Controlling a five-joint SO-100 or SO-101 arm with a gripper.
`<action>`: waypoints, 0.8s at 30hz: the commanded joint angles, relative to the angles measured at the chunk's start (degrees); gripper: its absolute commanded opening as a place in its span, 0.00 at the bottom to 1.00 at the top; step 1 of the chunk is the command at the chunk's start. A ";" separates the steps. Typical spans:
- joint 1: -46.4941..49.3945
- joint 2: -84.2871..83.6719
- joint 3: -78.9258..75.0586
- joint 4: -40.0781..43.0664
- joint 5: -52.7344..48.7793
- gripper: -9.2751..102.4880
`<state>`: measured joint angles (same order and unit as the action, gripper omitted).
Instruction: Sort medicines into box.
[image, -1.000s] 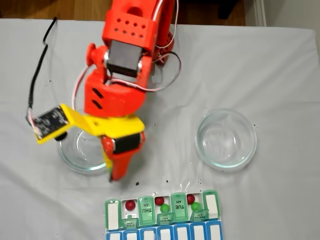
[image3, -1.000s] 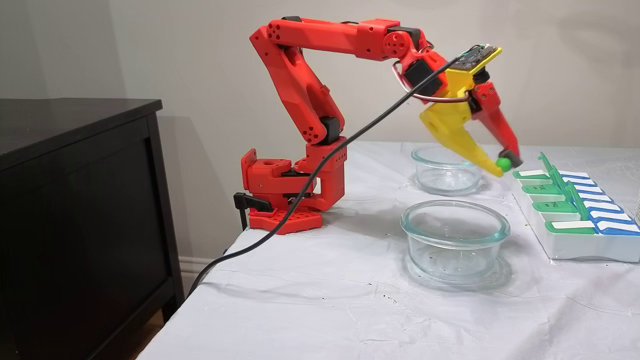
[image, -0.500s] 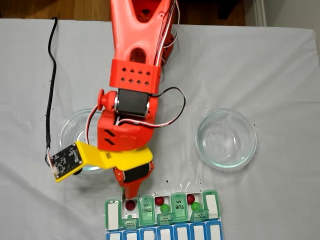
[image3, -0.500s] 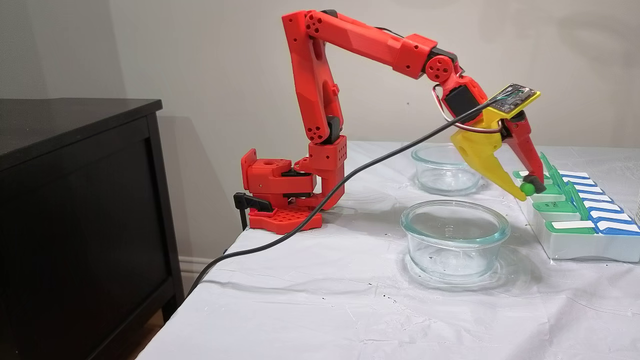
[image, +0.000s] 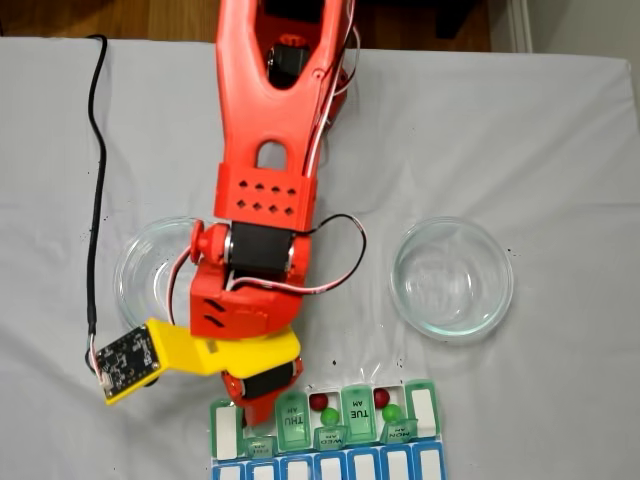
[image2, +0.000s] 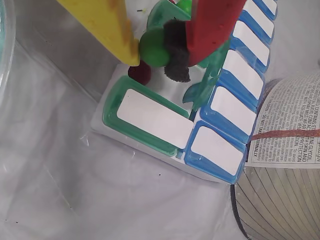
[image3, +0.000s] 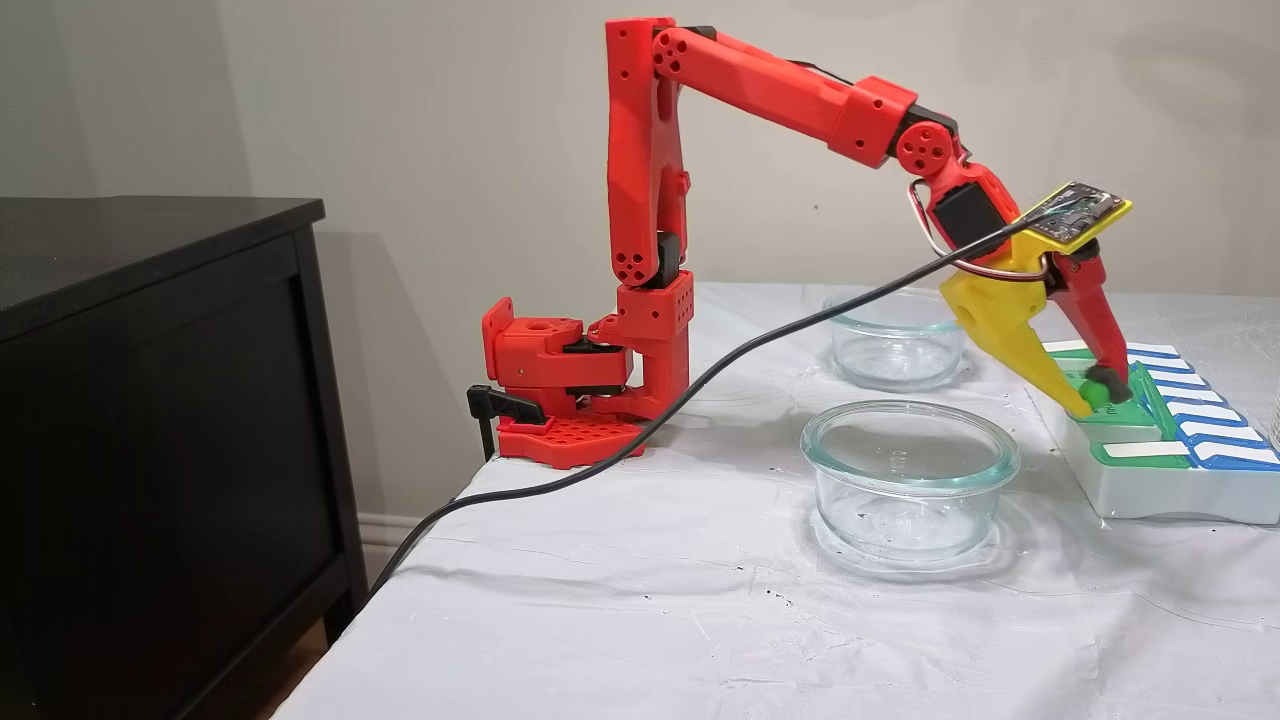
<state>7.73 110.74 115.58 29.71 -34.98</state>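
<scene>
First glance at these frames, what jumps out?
The bright red arm stretching from its base across the white table. Its gripper pinches a green ball just above a dark red ball in the pill organizer. Two glass bowls sit empty nearby.

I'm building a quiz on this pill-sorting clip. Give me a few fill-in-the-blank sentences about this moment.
1. The gripper holds a ball coloured ____.
2. Just below it, in the open compartment, lies a dark ____ ball.
3. The yellow and red fingers hang over the pill ____.
4. Both glass bowls are ____.

Missing words: green; red; organizer; empty
</scene>
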 joint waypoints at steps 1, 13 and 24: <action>-1.14 2.37 -4.83 -0.09 -0.79 0.08; -1.67 0.26 -4.75 -1.93 -0.70 0.08; -1.93 -0.62 -4.39 -4.57 0.26 0.08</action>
<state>7.03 108.19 115.58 26.81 -35.33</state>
